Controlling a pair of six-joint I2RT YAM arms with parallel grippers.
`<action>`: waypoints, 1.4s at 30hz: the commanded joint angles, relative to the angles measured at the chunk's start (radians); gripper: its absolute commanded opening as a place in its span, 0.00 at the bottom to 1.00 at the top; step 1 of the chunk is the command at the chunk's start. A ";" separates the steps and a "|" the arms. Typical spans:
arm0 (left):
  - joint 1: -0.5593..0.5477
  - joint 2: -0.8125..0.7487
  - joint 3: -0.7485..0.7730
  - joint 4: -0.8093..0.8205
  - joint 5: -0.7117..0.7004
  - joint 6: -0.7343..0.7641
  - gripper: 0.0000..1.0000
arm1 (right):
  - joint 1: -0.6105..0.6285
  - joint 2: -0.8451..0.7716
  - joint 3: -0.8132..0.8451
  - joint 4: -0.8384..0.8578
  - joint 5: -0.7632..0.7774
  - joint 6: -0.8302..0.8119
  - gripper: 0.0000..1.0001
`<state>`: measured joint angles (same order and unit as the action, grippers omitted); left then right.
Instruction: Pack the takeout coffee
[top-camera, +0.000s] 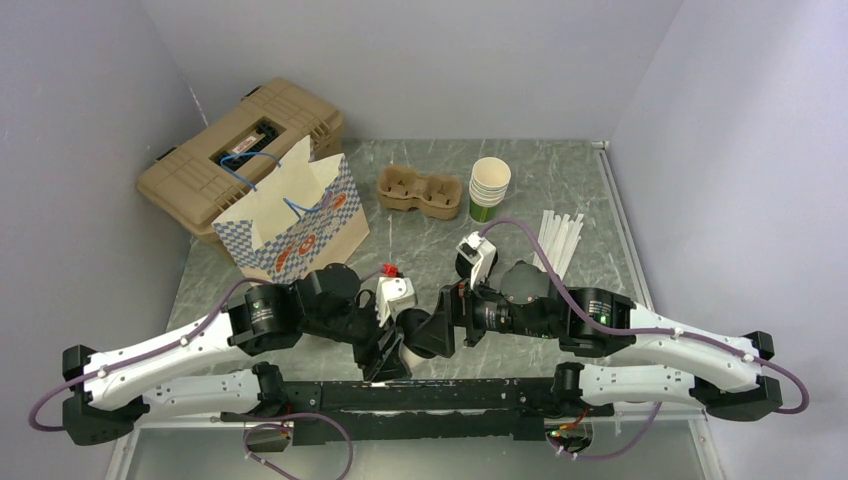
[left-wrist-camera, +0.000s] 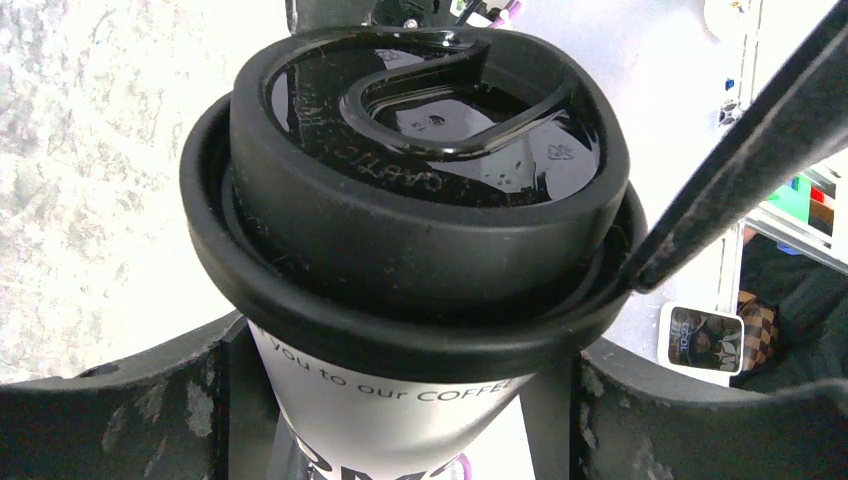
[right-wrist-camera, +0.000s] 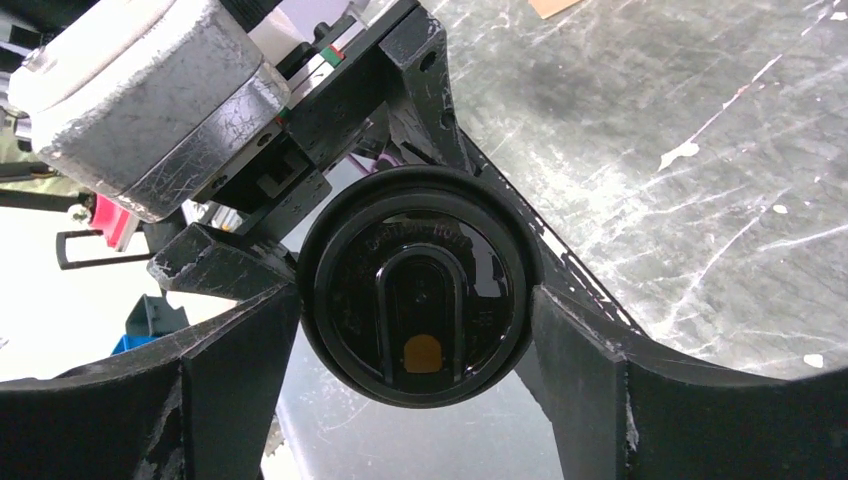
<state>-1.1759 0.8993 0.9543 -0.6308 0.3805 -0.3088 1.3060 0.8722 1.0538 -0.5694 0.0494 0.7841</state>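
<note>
Left fingers (left-wrist-camera: 110, 425) clamped on takeout coffee (left-wrist-camera: 400, 400), below its black lid (left-wrist-camera: 420, 210). Right fingers (right-wrist-camera: 230, 390) flank that lid, either side; cannot tell whether they press it.

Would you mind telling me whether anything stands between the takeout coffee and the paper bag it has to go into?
No loose item does. The takeout coffee sits in the left gripper, and the stretch of table towards the paper bag is crossed only by the left arm's own wrist.

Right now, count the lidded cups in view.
1. The takeout coffee is held in the left gripper, with the right gripper at its lid. More could be hidden inside the paper bag.
</note>
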 joint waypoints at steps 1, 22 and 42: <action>-0.005 -0.027 0.025 0.032 0.031 0.003 0.59 | -0.003 0.000 0.020 0.062 -0.035 -0.017 0.85; -0.004 -0.039 -0.002 0.023 -0.194 -0.044 0.99 | -0.004 -0.018 0.035 -0.031 0.043 -0.026 0.24; -0.004 0.045 0.115 -0.198 -0.539 -0.133 0.99 | -0.016 0.273 0.227 -0.383 0.481 -0.103 0.20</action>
<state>-1.1812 0.9401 1.0191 -0.7662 -0.0433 -0.3939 1.2995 1.0828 1.2076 -0.8894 0.3874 0.7250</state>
